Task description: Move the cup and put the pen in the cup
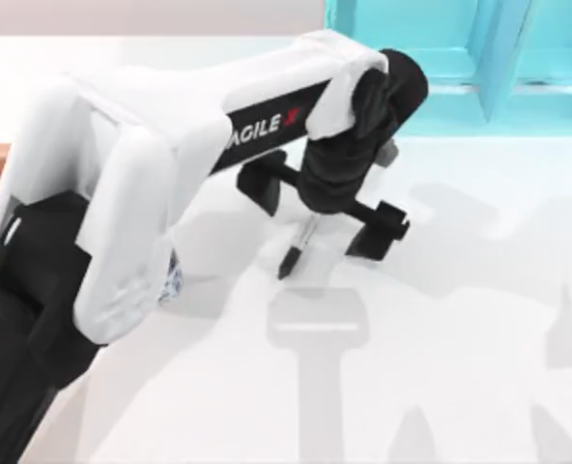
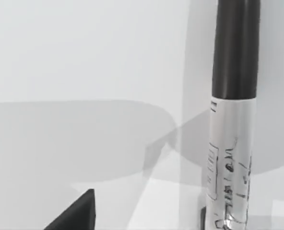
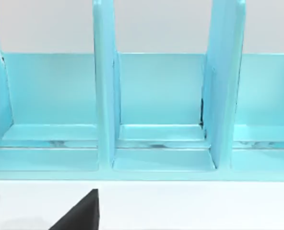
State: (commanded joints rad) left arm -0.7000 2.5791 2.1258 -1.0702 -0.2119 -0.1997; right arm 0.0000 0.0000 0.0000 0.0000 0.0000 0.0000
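White tabletop (image 1: 460,367) carried everything we saw. Our left arm reached from the top view's lower left across to the middle, its left gripper (image 1: 327,214) pointed down with the two black fingers (image 1: 378,230) spread wide apart, so released, clamped on nothing. Between those fingers the pen (image 1: 297,247) sat under the wrist, slanted, black tip toward the near edge, upper part hidden by the gripper body; we could not tell whether it touched the tabletop or the fingers. In the left wrist view the pen's black end and pale grey labelled middle ran up the frame, over plain white surface with grey shadows, and one dark fingertip (image 2: 77,213) poked in at a corner. A sliver of the cup (image 1: 171,278), white with blue pattern, peeked out beside the left arm's big white link, left of the pen and well apart from it. Turquoise shelf unit (image 1: 460,58) with upright dividers stood at the far right of the tabletop; the right wrist view faced its compartments, with a dark fingertip (image 3: 79,213) of the right gripper in the corner, its grip state we cannot tell.
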